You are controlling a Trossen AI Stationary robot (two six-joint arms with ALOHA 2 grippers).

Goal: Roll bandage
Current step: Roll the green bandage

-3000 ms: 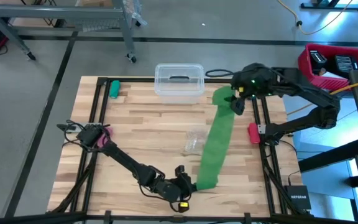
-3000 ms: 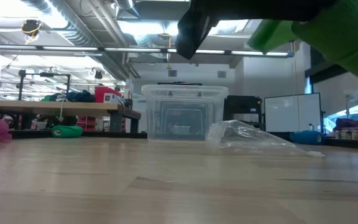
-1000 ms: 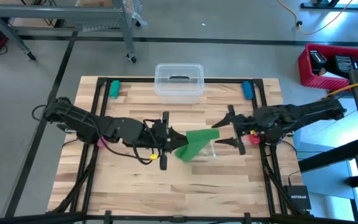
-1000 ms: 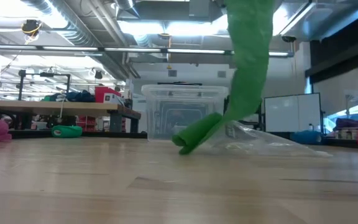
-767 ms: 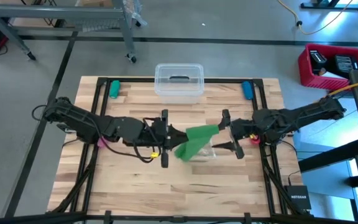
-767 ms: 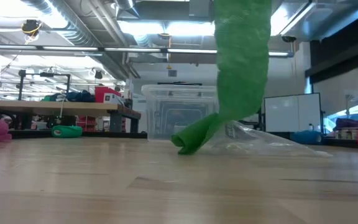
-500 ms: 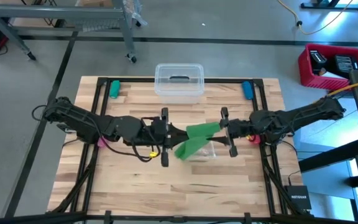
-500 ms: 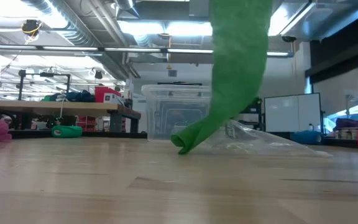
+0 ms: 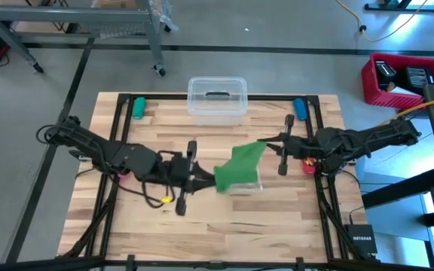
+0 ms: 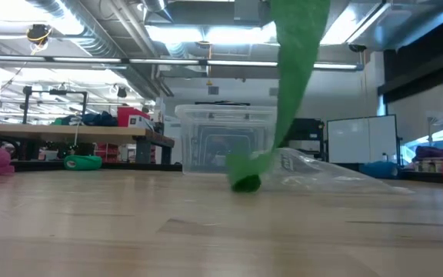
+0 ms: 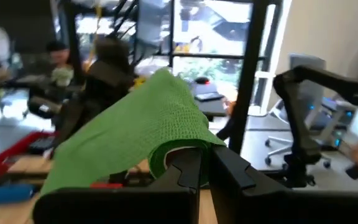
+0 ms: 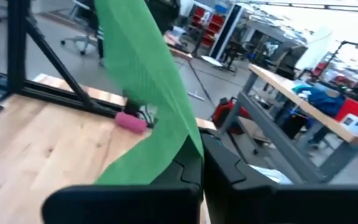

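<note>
1. The bandage [image 9: 238, 167], a long bright green strip of soft woven fabric, is over the middle of the pale wooden slatted table [image 9: 157, 218], strung between the two arms.
2. The left gripper [image 9: 187, 178], a dark two-fingered claw reaching in from the table's left side, has its fingers pressed together on one end of the bandage; in the left wrist view the strip [image 11: 138, 130] curls into a small loop right at the closed fingertips [image 11: 207, 168].
3. The right gripper [image 9: 285, 144], coming from the table's right edge, sits well apart from the left one, and its fingers are likewise clamped on the other end of the bandage [image 12: 154, 106], which drapes away from them in the right wrist view.
4. In the low view the bandage [image 10: 291, 77] hangs down from above, and its lowest fold [image 10: 244, 181] rests on the tabletop.
5. That fold lies just in front of a small crumpled clear plastic bag [image 10: 337, 175], which lies on the wood beneath the strip.
6. A clear plastic lidded storage box [image 9: 217, 99] stands at the table's far edge, behind the bandage.
7. A small green cylinder [image 9: 138, 108] lies near the far left corner, and a small blue cylinder [image 9: 300, 108] near the far right corner.
</note>
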